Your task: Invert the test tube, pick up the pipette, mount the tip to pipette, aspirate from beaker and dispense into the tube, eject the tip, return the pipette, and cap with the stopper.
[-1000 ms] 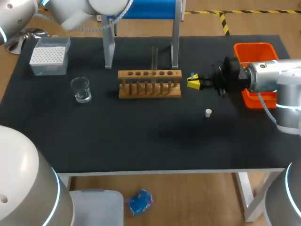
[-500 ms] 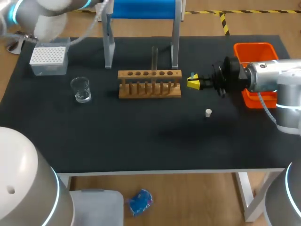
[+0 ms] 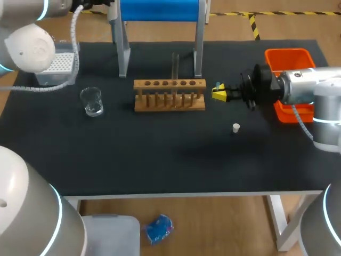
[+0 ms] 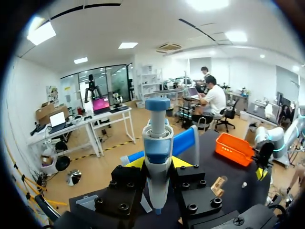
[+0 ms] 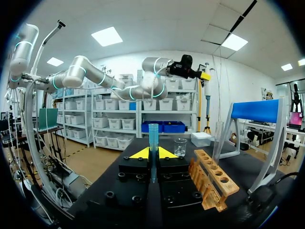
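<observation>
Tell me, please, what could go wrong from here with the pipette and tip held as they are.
1. The left gripper holds the pipette and the right gripper the blue tip, far apart; a misaligned mount could drop the tip.
2. The right gripper sits close beside the rack, so a sweep might knock the upright test tube.
3. The stopper lies loose near it and might get brushed away.

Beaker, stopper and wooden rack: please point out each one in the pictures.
beaker (image 3: 91,101): head view, on its glass wall.
stopper (image 3: 236,127): head view, on its white top.
wooden rack (image 3: 169,84): head view, on its top bar with holes.
</observation>
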`<state>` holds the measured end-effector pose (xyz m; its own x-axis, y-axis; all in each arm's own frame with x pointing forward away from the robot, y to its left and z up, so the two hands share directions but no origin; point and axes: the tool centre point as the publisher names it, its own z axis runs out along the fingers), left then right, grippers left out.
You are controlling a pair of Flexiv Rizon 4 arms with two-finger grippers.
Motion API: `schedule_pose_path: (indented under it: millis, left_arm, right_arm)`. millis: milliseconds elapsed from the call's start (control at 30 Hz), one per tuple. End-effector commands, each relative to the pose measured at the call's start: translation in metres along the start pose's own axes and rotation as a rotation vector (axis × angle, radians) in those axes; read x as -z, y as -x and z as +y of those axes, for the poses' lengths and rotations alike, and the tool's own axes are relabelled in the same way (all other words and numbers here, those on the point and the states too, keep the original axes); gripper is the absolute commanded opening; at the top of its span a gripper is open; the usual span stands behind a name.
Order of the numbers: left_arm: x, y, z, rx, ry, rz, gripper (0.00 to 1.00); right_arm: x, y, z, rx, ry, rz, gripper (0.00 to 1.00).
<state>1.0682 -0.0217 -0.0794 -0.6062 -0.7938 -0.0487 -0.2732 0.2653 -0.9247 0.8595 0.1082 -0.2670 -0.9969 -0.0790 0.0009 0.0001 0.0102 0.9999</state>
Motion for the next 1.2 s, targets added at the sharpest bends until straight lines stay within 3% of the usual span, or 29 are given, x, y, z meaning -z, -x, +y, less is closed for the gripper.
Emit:
schedule_pose_path:
  millis: [33,333,600,800,967,1200]
  left_arm:
    - [0.003,0.004,0.001,-0.002,-0.003,0.292,0.00]
    - [0.003,0.004,0.001,-0.002,-0.003,0.292,0.00]
    - [0.036,-0.083,0.002,-0.109,-0.056,0.562,0.00]
    - [0.063,-0.134,0.008,-0.124,-0.083,0.630,0.00]
    - [0.068,-0.172,0.016,-0.149,-0.094,0.675,0.00]
    - [0.068,-0.172,0.016,-0.149,-0.094,0.675,0.00]
  right_arm:
    - [0.001,-0.001,0.001,0.001,-0.002,-0.001,0.00]
    - [0.001,-0.001,0.001,0.001,-0.002,-0.001,0.00]
    - [0.001,-0.001,0.001,0.001,-0.002,-0.001,0.00]
    - [0.001,-0.001,0.001,0.001,-0.002,-0.001,0.00]
    - [0.001,-0.001,0.001,0.001,-0.002,-0.001,0.00]
    - [0.001,-0.001,0.001,0.001,-0.002,-0.001,0.00]
